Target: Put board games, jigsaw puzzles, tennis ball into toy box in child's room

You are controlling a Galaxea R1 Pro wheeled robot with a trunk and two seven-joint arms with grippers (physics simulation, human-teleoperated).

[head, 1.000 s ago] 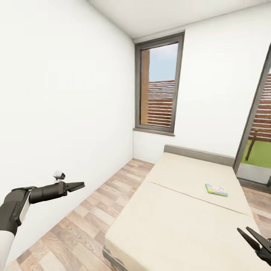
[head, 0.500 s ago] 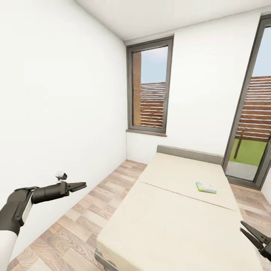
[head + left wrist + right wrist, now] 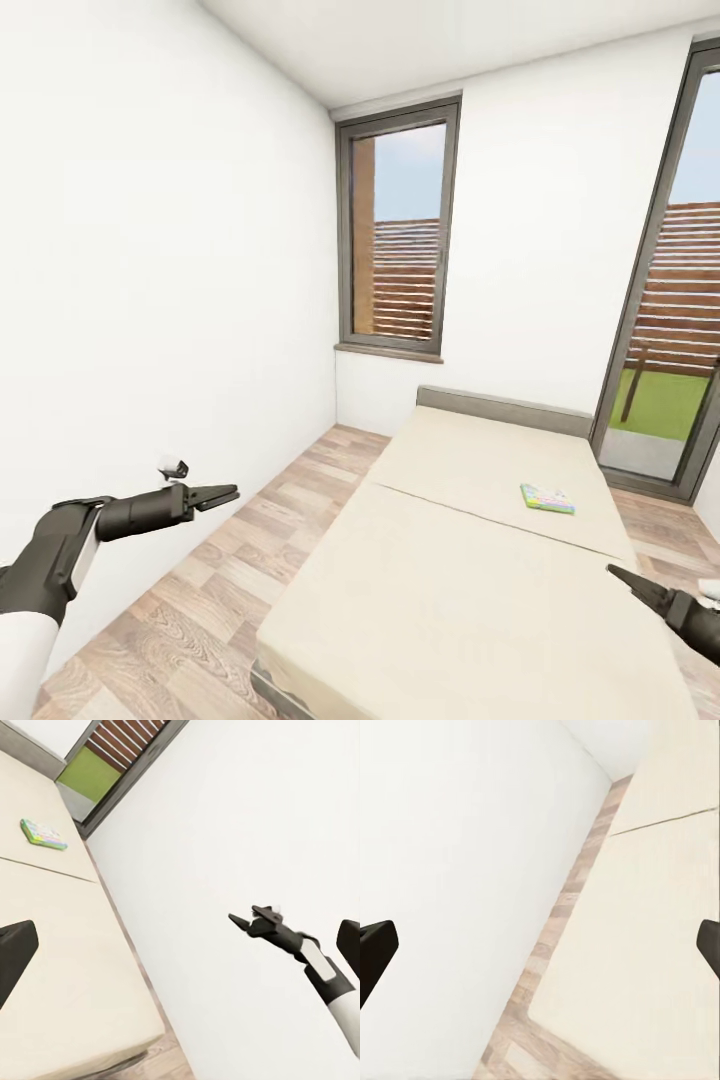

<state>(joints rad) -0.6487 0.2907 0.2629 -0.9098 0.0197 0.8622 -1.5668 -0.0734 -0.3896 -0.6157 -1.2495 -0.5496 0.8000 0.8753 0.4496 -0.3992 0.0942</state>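
The bed (image 3: pixel 470 590) runs lengthwise along the room, its plain cream mattress split in two sections, with a low grey headboard (image 3: pixel 505 408) against the far white wall. One board game (image 3: pixel 547 498) lies flat on the far section of the mattress, toward the side nearest the glass door (image 3: pixel 660 330), its bright green edge and pale printed face turned up; from the left wrist camera the same board game (image 3: pixel 43 834) shows as a small green rectangle lying alone on the cream surface. The left gripper (image 3: pixel 222 494) is held out over the wood-plank floor (image 3: pixel 200 600) between the side wall (image 3: pixel 150 280) and the bed, well short of the game, its jaws wide open and holding nothing. The right gripper (image 3: pixel 632 583) pokes in low over the near corner of the mattress, also empty; from the head camera its jaws look close together, though the wrist cameras show each pair of fingertips set wide at the picture edges. A tall grey-framed window (image 3: pixel 397 230) stands above the headboard's left end.
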